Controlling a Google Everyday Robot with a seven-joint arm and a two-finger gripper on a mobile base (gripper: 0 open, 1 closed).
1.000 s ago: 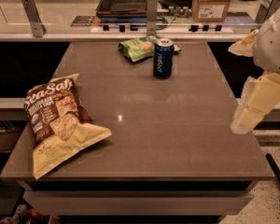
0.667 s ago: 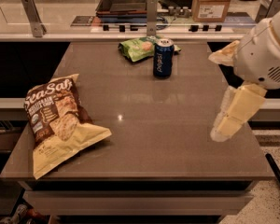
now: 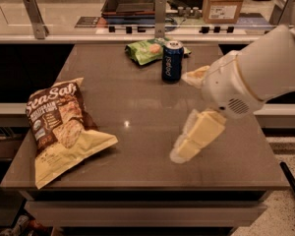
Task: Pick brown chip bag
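The brown chip bag (image 3: 59, 127) lies flat near the table's front left corner, dark brown top with white "Sea Salt" lettering toward the back and pale yellow bottom toward the front. My gripper (image 3: 183, 114) hangs over the table's right half, well to the right of the bag and not touching it. Its two pale yellow fingers (image 3: 199, 134) are spread wide apart with nothing between them. The white arm reaches in from the right edge.
A blue soda can (image 3: 172, 61) stands at the back middle of the brown table (image 3: 137, 92), just behind my gripper. A small green snack bag (image 3: 146, 50) lies beside the can. A counter with a cardboard box (image 3: 225, 3) runs behind.
My arm and gripper have moved left from the table's right edge to over its right half, closer to the can and the chip bag. The objects have not moved.
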